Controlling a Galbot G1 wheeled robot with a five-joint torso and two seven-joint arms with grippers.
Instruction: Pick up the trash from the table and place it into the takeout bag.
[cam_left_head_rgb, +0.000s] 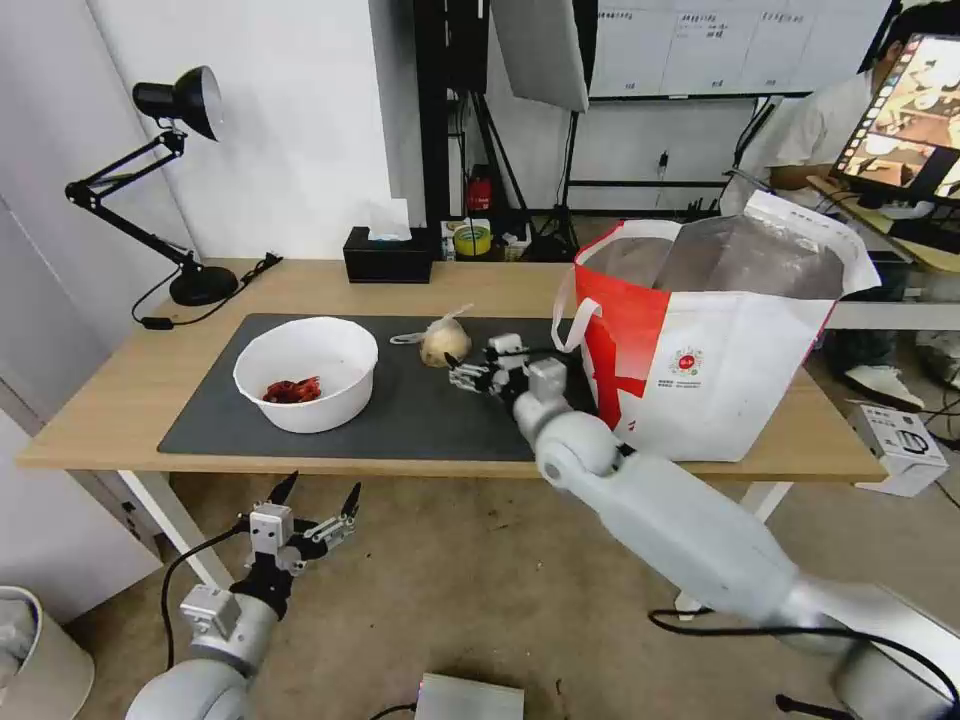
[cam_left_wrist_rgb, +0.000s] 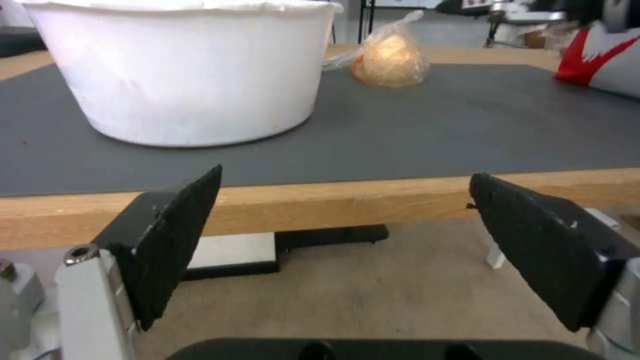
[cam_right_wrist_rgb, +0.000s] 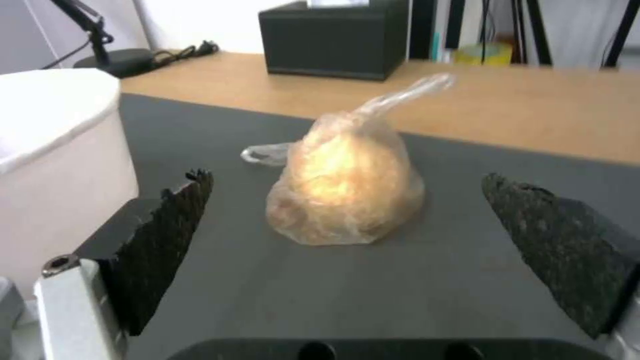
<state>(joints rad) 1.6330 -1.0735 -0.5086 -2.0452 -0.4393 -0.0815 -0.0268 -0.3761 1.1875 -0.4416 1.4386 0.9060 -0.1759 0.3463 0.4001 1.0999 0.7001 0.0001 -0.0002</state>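
Right gripper (cam_right_wrist_rgb: 343, 220) spread wide, lined up on knotted clear bag (cam_right_wrist_rgb: 347, 187) | close low around the lump, not the knot | left gripper (cam_left_head_rgb: 315, 520) parked open in front of table (cam_left_head_rgb: 100, 400) edge

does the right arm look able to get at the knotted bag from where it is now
Probably yes. The right tool is open, low over the mat, with the knotted bag straight ahead between its fingers and nothing lying between. The white bowl sits off to one side.

No text is legible; the takeout bag (cam_left_head_rgb: 720, 350) bears a small round red logo (cam_left_head_rgb: 686, 361).
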